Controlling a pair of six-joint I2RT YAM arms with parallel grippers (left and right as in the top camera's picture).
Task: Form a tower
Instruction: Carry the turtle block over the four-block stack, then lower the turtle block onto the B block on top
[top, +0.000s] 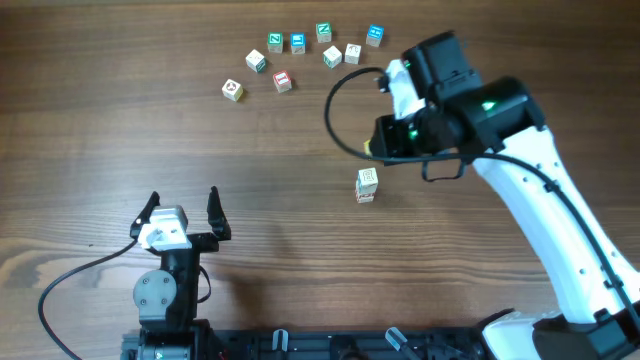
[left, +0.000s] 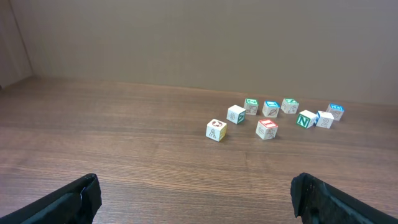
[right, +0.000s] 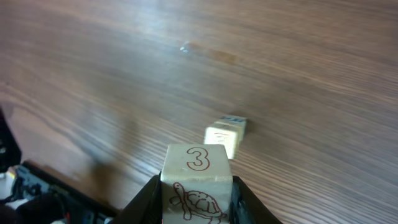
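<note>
The tower (top: 367, 185) is a short narrow stack of pale letter cubes in the middle of the table, with red print low on its side. My right gripper (top: 383, 141) hovers just behind and to the right of it. In the right wrist view my right gripper (right: 198, 186) is shut on a pale cube (right: 198, 177) that bears a red 3 and a turtle. The tower (right: 224, 138) shows on the table beyond that cube, apart from it. My left gripper (top: 182, 207) rests near the front left, open, with nothing between its fingers (left: 74, 199).
Several loose cubes (top: 298, 52) with green, blue and red faces lie scattered at the back of the table, also seen in the left wrist view as loose cubes (left: 268, 115). A black cable (top: 340, 110) loops from the right arm over the table.
</note>
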